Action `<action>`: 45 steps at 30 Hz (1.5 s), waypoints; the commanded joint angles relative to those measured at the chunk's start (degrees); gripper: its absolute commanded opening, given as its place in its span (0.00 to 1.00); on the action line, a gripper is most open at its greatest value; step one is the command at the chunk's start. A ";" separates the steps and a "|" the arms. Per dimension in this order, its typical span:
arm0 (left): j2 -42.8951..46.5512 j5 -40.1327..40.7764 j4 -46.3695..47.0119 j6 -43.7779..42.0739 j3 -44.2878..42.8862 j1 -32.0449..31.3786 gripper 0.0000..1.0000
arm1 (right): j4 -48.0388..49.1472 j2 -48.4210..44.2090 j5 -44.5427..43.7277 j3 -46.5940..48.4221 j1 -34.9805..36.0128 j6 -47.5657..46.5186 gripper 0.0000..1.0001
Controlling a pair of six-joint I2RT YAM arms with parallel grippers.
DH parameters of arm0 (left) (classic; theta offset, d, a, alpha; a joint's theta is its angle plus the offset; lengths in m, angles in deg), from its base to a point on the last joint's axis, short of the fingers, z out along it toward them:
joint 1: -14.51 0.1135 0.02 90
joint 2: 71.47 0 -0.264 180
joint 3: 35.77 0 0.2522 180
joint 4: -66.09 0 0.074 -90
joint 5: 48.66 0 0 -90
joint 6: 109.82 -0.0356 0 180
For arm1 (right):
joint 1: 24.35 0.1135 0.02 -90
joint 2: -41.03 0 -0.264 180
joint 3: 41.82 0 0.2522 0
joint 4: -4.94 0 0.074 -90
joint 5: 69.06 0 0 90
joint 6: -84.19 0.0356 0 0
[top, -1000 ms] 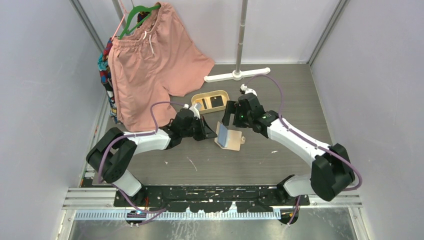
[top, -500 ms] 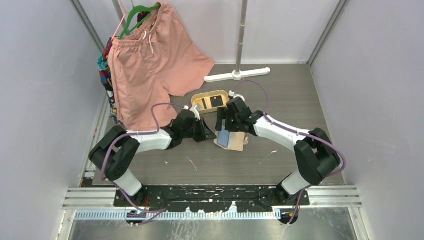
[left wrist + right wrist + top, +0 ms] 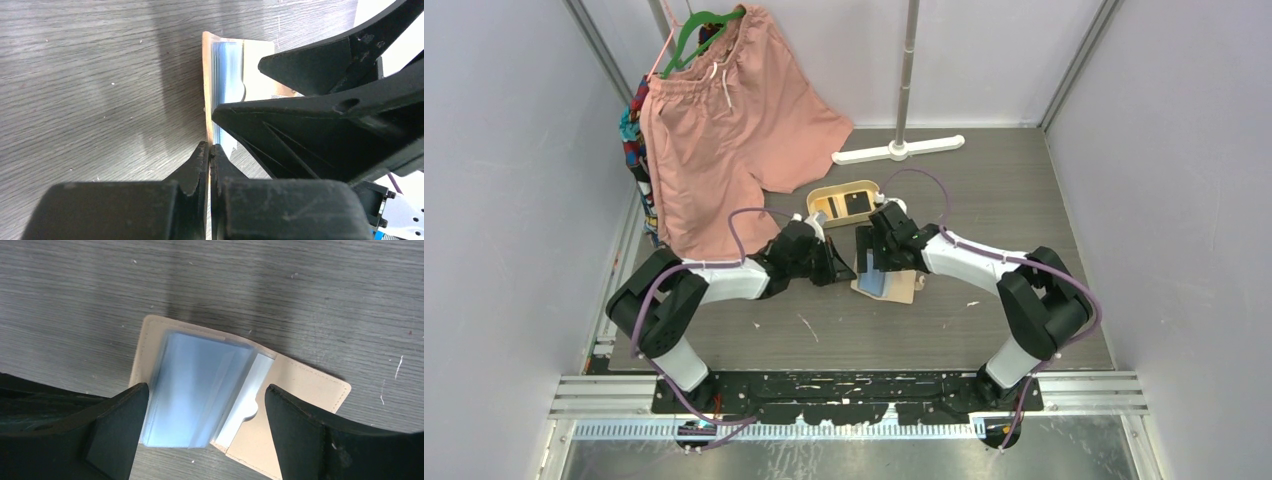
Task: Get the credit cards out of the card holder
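Note:
The beige card holder (image 3: pixel 898 288) lies open on the table, and its stack of blue-tinted clear sleeves (image 3: pixel 195 385) stands up from the beige cover (image 3: pixel 310 395). My left gripper (image 3: pixel 210 150) is shut on the edge of the cover's raised left flap (image 3: pixel 206 90) and holds it upright; in the top view it is seen as the left gripper (image 3: pixel 848 270). My right gripper (image 3: pixel 206 392) hangs open just above the holder, one finger on each side of the sleeves. I cannot tell credit cards apart from the sleeves. A black card (image 3: pixel 858 203) lies in the oval tray.
The tan oval tray (image 3: pixel 844 188) sits just behind both grippers. Pink shorts (image 3: pixel 724 120) on a green hanger hang at the back left. A white stand base (image 3: pixel 899 150) with its pole is at the back. Walls close in both sides.
My right arm has swung left and down from beside the holder until its open fingers straddle the sleeves. The left gripper has kept its hold and place.

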 commanded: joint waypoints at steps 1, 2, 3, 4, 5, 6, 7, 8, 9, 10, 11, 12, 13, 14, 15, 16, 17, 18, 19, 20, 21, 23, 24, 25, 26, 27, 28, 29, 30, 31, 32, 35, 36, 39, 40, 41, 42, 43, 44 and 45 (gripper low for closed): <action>0.15 0.83 2.65 -0.66 0.55 -0.29 0.00 | -1.00 1.31 -2.27 0.32 0.41 -1.81 0.91; 0.25 1.13 2.40 -0.70 0.64 -0.29 0.00 | -1.44 1.43 -2.58 0.08 0.45 -2.08 0.91; 0.34 1.31 2.06 -0.83 0.68 -0.34 0.00 | -1.88 1.47 -2.86 -0.06 0.43 -2.33 0.91; 0.29 1.70 1.71 -0.94 0.65 -0.35 0.00 | -2.31 1.48 -3.16 -0.22 0.42 -2.60 0.91; 0.24 1.89 1.52 -1.01 0.61 -0.30 0.00 | -2.79 1.47 -3.47 -0.29 0.46 -3.04 0.91; 0.21 1.97 1.35 -1.10 0.61 -0.30 0.00 | -3.38 1.42 -3.85 -0.35 0.51 -3.30 0.91; 0.11 2.08 1.17 -1.14 0.60 -0.29 0.00 | -3.92 1.29 -4.23 -0.36 0.42 -3.65 0.92; 0.04 2.22 1.00 -1.21 0.60 -0.33 0.00 | -4.53 1.18 -4.65 -0.28 0.50 -4.00 0.92; 0.06 2.35 0.84 -1.30 0.52 -0.27 0.00 | -5.15 1.09 -5.16 -0.31 0.48 -4.32 0.92; 0.05 2.44 0.67 -1.39 0.52 -0.30 0.00 | -5.76 0.83 -5.67 -0.40 0.47 -4.66 0.92; 0.00 2.61 0.55 -1.41 0.52 -0.29 0.00 | -6.31 0.60 -6.10 -0.44 0.49 -4.96 0.93; 0.00 2.75 0.46 -1.46 0.52 -0.27 0.00 | -6.96 0.47 -6.56 -0.57 0.40 -5.16 0.93; 0.05 2.86 0.36 -1.49 0.52 -0.29 0.00 | -7.41 0.26 -6.86 -0.64 0.45 -5.35 0.93; 0.00 2.95 0.16 -1.50 0.52 -0.33 0.00 | -7.85 0.13 -7.06 -0.77 0.43 -5.52 0.94; 0.01 3.16 -0.02 -1.50 0.59 -0.29 0.00 | -8.43 0.00 -7.32 -0.94 0.45 -5.65 0.94; 0.00 3.34 -0.13 -1.54 0.65 -0.29 0.00 | -9.00 -0.16 -7.50 -1.09 0.45 -5.74 0.94; 0.10 3.57 -0.30 -1.56 0.73 -0.31 0.00 | -9.66 -0.44 -7.78 -1.21 0.43 -5.83 0.94; 0.16 3.78 -0.35 -1.51 0.84 -0.27 0.00 | -10.27 -0.76 -7.91 -1.31 0.45 -5.85 0.94; 0.19 3.95 -0.40 -1.50 0.99 -0.29 0.00 | -10.99 -1.05 -8.06 -1.47 0.51 -5.90 0.95; 0.22 4.13 -0.49 -1.50 1.08 -0.31 0.00 | -11.66 -1.44 -8.15 -1.64 0.41 -5.92 0.95; 0.18 4.41 -0.53 -1.50 1.19 -0.31 0.00 | -12.31 -1.86 -8.27 -1.81 0.48 -5.92 0.95; 0.11 4.85 -0.53 -1.46 1.39 -0.29 0.00 | -13.42 -2.62 -8.53 -2.14 0.47 -6.07 0.97; 0.04 4.90 -0.47 -1.42 1.47 -0.33 0.00 | -13.92 -2.98 -8.53 -2.26 0.52 -6.16 0.97; -0.01 4.91 -0.38 -1.35 1.56 -0.32 0.00 | -14.33 -3.34 -8.57 -2.36 0.42 -6.27 0.98; -0.20 4.91 -0.18 -1.26 1.59 -0.30 0.00 | -14.60 -3.61 -8.44 -2.44 0.45 -6.41 0.98; -0.36 4.84 0.08 -1.12 1.72 -0.29 0.00 | -14.65 -3.76 -8.42 -2.39 0.46 -6.49 0.99; -0.50 4.89 0.28 -1.00 1.74 -0.29 0.00 | -14.51 -3.82 -8.23 -2.34 0.45 -6.55 0.99; -0.58 4.76 0.47 -0.90 1.82 -0.29 0.00 | -14.36 -3.76 -8.05 -2.04 0.44 -6.67 1.00; -0.66 4.74 0.63 -0.79 1.88 -0.30 0.00 | -14.24 -3.52 -7.85 -1.66 0.47 -6.73 1.00; -0.77 4.74 0.77 -0.65 1.96 -0.29 0.00 | -14.03 -3.18 -7.62 -0.99 0.50 -6.59 1.00; -0.79 4.76 0.85 -0.51 2.07 -0.29 0.00 | -13.70 -3.10 -7.42 -0.37 0.50 -6.33 1.00; -0.52 5.14 1.04 -0.12 2.72 -0.29 0.00 | -11.35 -4.47 -5.80 0.50 0.42 -4.87 1.00; -0.39 5.26 1.17 0.02 2.98 -0.29 0.00 | -10.34 -5.59 -5.32 0.47 0.46 -3.92 1.00; -0.10 5.56 1.42 0.53 3.71 -0.33 0.00 | -6.07 -9.86 -4.34 -1.67 0.43 0.74 1.00; -0.02 5.76 1.48 0.64 3.95 -0.33 0.00 | -4.08 -11.37 -2.91 -3.11 0.44 2.58 1.00; 0.02 5.97 1.42 0.83 4.14 -0.29 0.00 | -2.15 -12.86 -1.34 -4.48 0.45 4.58 1.00; 0.04 6.28 1.21 0.98 4.32 -0.29 0.00 | -0.42 -14.02 0.02 -5.96 0.41 6.50 1.00; 0.12 6.67 1.00 1.15 4.56 -0.29 0.00 | 1.44 -14.96 1.45 -7.51 0.46 8.80 1.00; 0.09 7.16 0.84 1.41 4.93 -0.29 0.00 | 3.24 -15.58 2.86 -8.95 0.39 10.61 1.00; 0.18 7.64 0.73 1.67 5.28 -0.29 0.00 | 5.09 -15.76 4.31 -10.31 0.35 11.98 1.00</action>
